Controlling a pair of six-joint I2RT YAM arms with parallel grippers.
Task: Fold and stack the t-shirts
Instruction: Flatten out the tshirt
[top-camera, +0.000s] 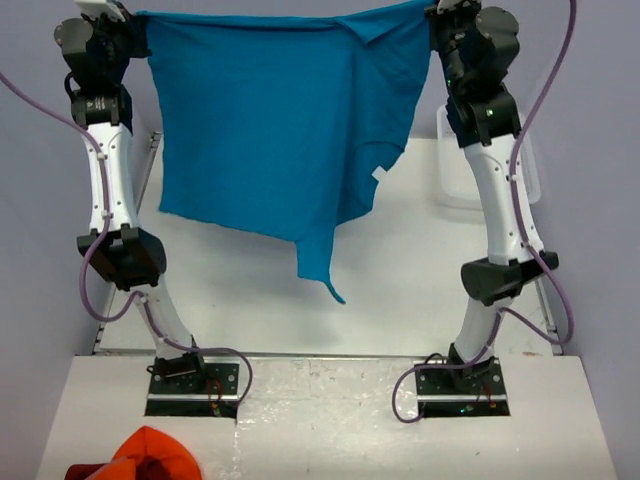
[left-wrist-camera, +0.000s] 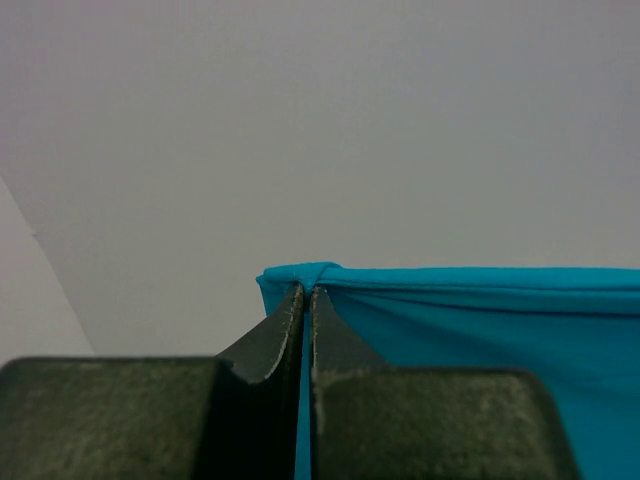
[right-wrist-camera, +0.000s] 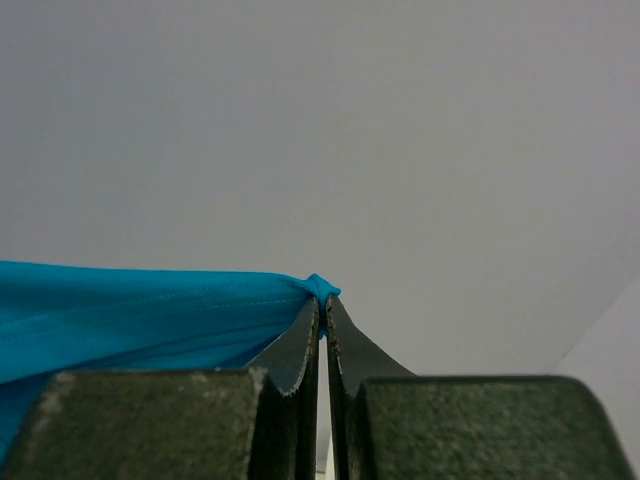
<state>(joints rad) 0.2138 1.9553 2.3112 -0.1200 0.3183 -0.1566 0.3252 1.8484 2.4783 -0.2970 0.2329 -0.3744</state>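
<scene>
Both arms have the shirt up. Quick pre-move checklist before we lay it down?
1. Left gripper clamped on a top corner of the t-shirt: ok.
2. Right gripper clamped on the opposite top corner: ok.
3. Top edge stretched between the grippers: ok, nearly straight.
4. T-shirt hanging flat: not ok. The right side is folded over itself and one part dangles lower than the rest.
5. Lower edge clear of the table: cannot tell from the overhead view.
6. Orange cloth out of the landing area: ok. It lies at the near edge, behind the arm bases.
</scene>
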